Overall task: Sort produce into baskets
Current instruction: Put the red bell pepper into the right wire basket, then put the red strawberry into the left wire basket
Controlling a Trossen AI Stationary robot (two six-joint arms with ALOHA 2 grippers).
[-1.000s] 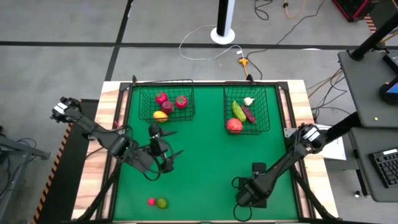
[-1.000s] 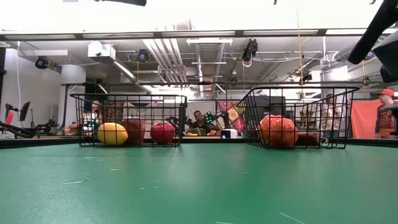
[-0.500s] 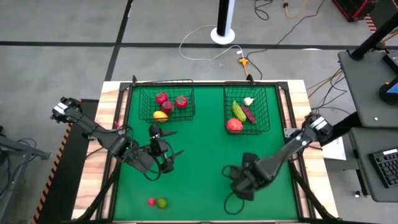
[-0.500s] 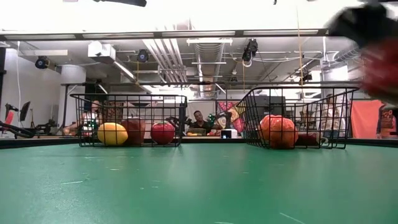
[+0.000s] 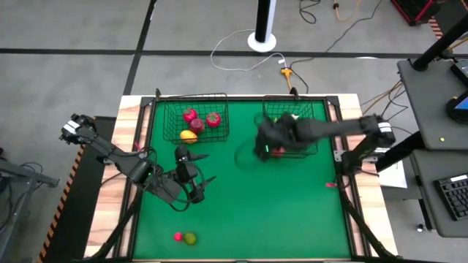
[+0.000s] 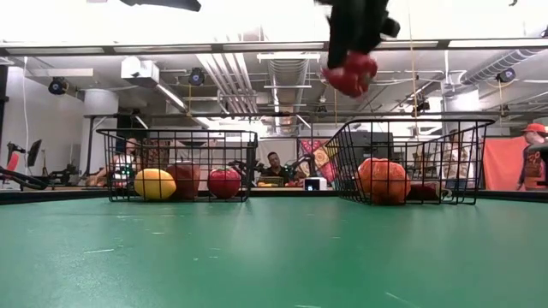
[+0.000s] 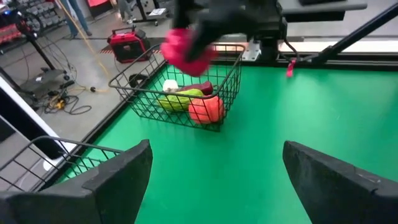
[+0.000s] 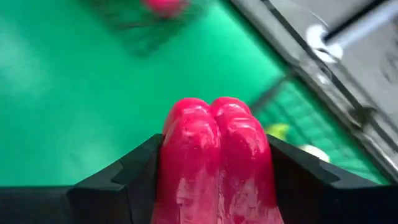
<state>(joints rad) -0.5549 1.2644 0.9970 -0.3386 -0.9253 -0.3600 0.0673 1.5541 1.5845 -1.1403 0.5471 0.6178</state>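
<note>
My right gripper [image 5: 263, 142] is shut on a red pepper [image 8: 214, 155], high over the near-left part of the right wire basket [image 5: 325, 124]. The pepper also shows in the low view [image 6: 349, 73] and in the left wrist view [image 7: 185, 50]. That basket holds a white garlic, a yellow-green piece, a purple piece and an orange-red one [image 6: 383, 180]. The left basket [image 5: 167, 117] holds red round pieces and a yellow one [image 5: 189, 135]. A green lime [image 5: 191, 238] and a small pink-red piece [image 5: 178, 236] lie on the mat near the front edge. My left gripper [image 5: 201, 183] is open and empty. My right gripper pinches the red pepper between its two fingers [image 8: 134, 177], one on each of its sides [image 8: 171, 162]. In the low view the gripper comes from above and the pepper's lobed end [image 6: 347, 81] hangs below it. The pepper is lifted clear, above the basket's rim.
Bare green mat [image 5: 248, 212] lies between the baskets and the front edge. A small red tag [image 5: 330, 184] sits at the table's right edge. People show in the room beyond the table in the low view [image 6: 272, 167].
My right gripper has risen from near the table's front edge and swung toward the far edge, to above the right basket, having closed on the red pepper and lifted it clear. My left arm has kept still.
</note>
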